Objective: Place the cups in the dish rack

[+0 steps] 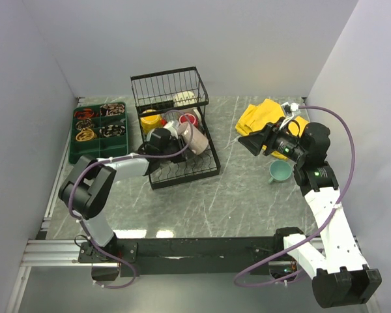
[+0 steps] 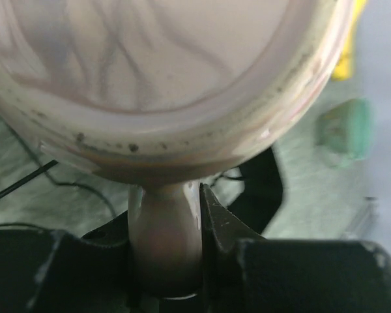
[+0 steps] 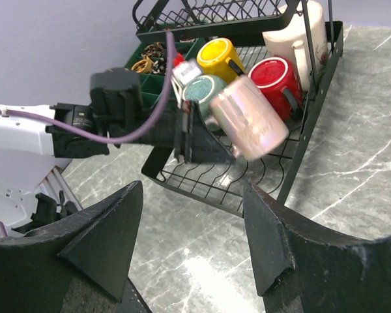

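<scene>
My left gripper (image 1: pixel 181 138) (image 2: pixel 166 208) is shut on the handle of the pinkish-beige cup (image 1: pixel 195 139) (image 2: pixel 163 78) (image 3: pixel 248 117). It holds the cup tilted on its side over the flat part of the black dish rack (image 1: pixel 182 180) (image 3: pixel 205 190). A yellow cup (image 1: pixel 150 120) (image 3: pixel 220 57), a red cup (image 1: pixel 189 119) (image 3: pixel 278 78), a small teal cup (image 3: pixel 202 90) and a cream cup (image 1: pixel 184 100) (image 3: pixel 301 32) lie in the rack. Another teal cup (image 1: pixel 279 171) (image 2: pixel 344 129) stands on the table. My right gripper (image 1: pixel 254 142) (image 3: pixel 192 241) hangs open and empty near it.
A yellow cloth (image 1: pixel 264 117) (image 2: pixel 348 39) lies at the back right, behind my right gripper. A dark green compartment tray (image 1: pixel 99 130) (image 3: pixel 158 59) with small items sits left of the rack. Grey walls close in the table on three sides.
</scene>
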`<state>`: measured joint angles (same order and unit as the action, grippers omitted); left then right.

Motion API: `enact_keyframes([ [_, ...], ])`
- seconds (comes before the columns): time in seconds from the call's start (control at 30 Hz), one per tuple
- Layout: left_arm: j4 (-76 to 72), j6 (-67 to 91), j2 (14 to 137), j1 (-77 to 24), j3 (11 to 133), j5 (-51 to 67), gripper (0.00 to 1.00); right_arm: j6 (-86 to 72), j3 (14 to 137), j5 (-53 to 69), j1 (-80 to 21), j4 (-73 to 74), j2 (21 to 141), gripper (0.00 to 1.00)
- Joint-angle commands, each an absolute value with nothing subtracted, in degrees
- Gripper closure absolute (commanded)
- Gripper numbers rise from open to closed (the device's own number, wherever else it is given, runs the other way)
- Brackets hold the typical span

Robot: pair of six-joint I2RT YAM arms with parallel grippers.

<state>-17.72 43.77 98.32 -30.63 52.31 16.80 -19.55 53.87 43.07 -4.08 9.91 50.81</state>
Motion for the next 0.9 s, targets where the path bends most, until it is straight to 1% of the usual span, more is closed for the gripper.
enact_keyframes([
  [0.0,-16.53,34.91,98.08,-33.13,57.65,7.32,0.99,-19.42,53.35,43.77,-3.69,7.38,49.75,0.31],
  [0.07,-13.90,33.32,98.44,-34.44,58.97,4.58,0.99,-19.51,53.17,43.94,-3.60,7.30,49.75,0.30],
  [0.23,-8.97,26.73,99.58,-38.31,61.95,-6.65,0.99,-19.42,52.91,43.95,-3.43,7.12,49.48,0.30],
  [0.37,-6.16,23.21,102.03,-41.04,64.33,-10.36,0.99,-19.25,52.65,44.12,-3.25,7.03,49.39,0.30],
  [0.47,-4.05,21.89,103.97,-42.36,66.09,-13.08,0.92,-18.99,52.47,43.95,-2.81,7.12,49.04,0.30],
  [0.57,-3.08,21.45,104.94,-43.06,66.80,-14.93,0.78,-18.90,52.30,43.77,-2.64,7.29,48.78,0.30],
  [0.6,-2.90,21.36,105.03,-43.33,66.88,-15.29,0.71,-18.72,52.29,43.94,-2.55,7.29,48.78,0.30],
  [0.77,-2.46,20.92,104.42,-43.77,66.45,-17.40,0.64,-18.98,51.94,44.12,-2.20,7.03,48.52,0.30],
  [0.87,-2.29,20.74,103.80,-44.12,66.01,-18.72,0.52,-19.16,51.77,44.30,-1.85,6.94,48.52,0.30],
])
